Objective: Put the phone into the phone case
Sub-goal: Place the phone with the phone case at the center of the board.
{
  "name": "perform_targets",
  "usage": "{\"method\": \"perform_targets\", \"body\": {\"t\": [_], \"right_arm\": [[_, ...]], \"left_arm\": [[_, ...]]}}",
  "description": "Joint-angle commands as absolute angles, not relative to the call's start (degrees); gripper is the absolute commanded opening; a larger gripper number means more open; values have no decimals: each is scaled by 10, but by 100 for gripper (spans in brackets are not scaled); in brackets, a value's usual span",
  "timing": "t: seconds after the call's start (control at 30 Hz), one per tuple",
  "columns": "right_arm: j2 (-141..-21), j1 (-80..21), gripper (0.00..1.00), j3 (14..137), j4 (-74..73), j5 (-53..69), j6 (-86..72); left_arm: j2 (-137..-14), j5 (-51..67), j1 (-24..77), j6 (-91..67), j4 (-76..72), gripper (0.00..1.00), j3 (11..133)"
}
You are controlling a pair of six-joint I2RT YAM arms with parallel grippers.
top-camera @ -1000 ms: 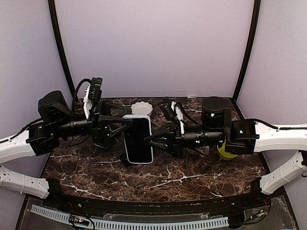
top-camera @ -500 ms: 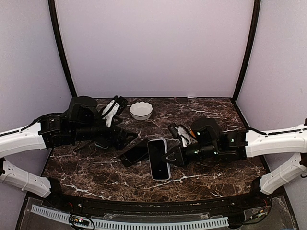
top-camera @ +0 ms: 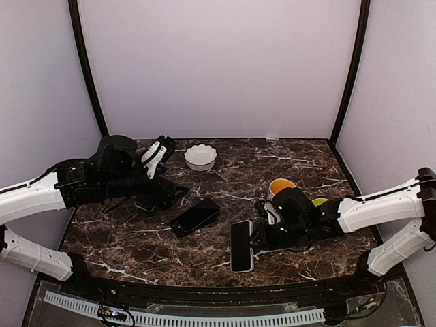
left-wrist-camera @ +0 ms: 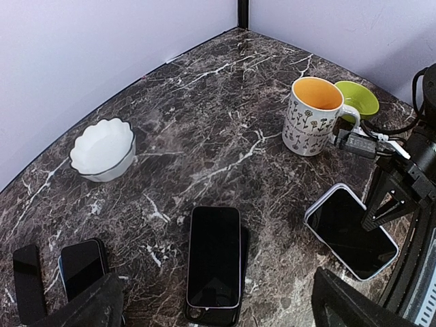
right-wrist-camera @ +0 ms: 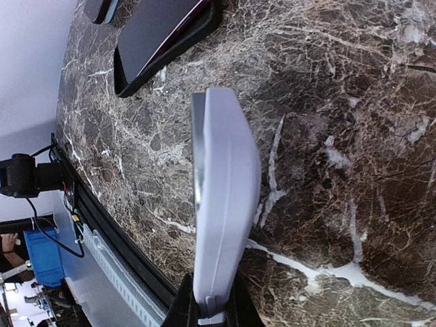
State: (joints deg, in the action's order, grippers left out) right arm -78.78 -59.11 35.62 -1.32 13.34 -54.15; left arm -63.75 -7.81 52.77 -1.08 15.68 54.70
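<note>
The right gripper point(top-camera: 253, 238) is clamped on one long side of a phone point(top-camera: 241, 246). The phone sits in a pale case point(right-wrist-camera: 228, 197) with its dark screen facing up. It is at the near side of the table point(top-camera: 300, 160), a bit right of the middle. From the right wrist camera you see the pale back and one thin edge of it. I cannot tell if it rests on the table or hangs just above it.

The left gripper point(top-camera: 178, 193) is on the left side of the table, and its fingers point(left-wrist-camera: 88, 310) are spread wide apart with nothing between them. It points toward the middle of the table.

In the middle lies a second phone point(left-wrist-camera: 213, 266), flat with its screen up. It rests on top of a black case point(left-wrist-camera: 243, 248) that peeks out from under it.

A flowery mug point(left-wrist-camera: 315, 116) that is orange inside stands on the right, with a green bowl point(left-wrist-camera: 357, 99) just beside it. A white wavy bowl point(top-camera: 200, 157) sits at the far side. One more phone point(left-wrist-camera: 82, 266) lies on the left, near the left arm.
</note>
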Motion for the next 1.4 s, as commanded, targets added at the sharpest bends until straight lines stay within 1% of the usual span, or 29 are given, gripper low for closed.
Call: {"method": "perform_targets", "body": {"t": [0.0, 0.27, 0.43, 0.67, 0.77, 0.93, 1.0, 1.03, 1.1, 1.37], "right_arm": [[-794, -586, 0, 350, 45, 156, -571], [-798, -580, 0, 353, 37, 204, -549], [-785, -580, 0, 360, 2, 233, -534], [-742, -577, 0, 323, -28, 192, -566], [-741, -574, 0, 315, -31, 177, -572], [-755, -572, 5, 316, -50, 153, -575], [-759, -571, 10, 317, -75, 136, -576], [-761, -571, 15, 317, -85, 130, -576], [-765, -571, 20, 314, -99, 120, -578], [-779, -571, 23, 312, -110, 99, -572]], "left_arm": [[-633, -63, 517, -4, 166, 99, 548], [-639, -52, 505, -10, 167, 99, 548], [-643, -50, 502, -13, 169, 99, 549], [-652, -44, 500, -16, 171, 99, 552], [-654, -45, 498, -18, 170, 99, 553], [-656, -44, 497, -20, 172, 99, 553], [-656, -44, 496, -20, 173, 99, 554], [-656, -45, 495, -20, 173, 99, 554], [-656, -47, 495, -19, 173, 99, 554], [-660, -53, 492, -17, 176, 99, 556]]}}
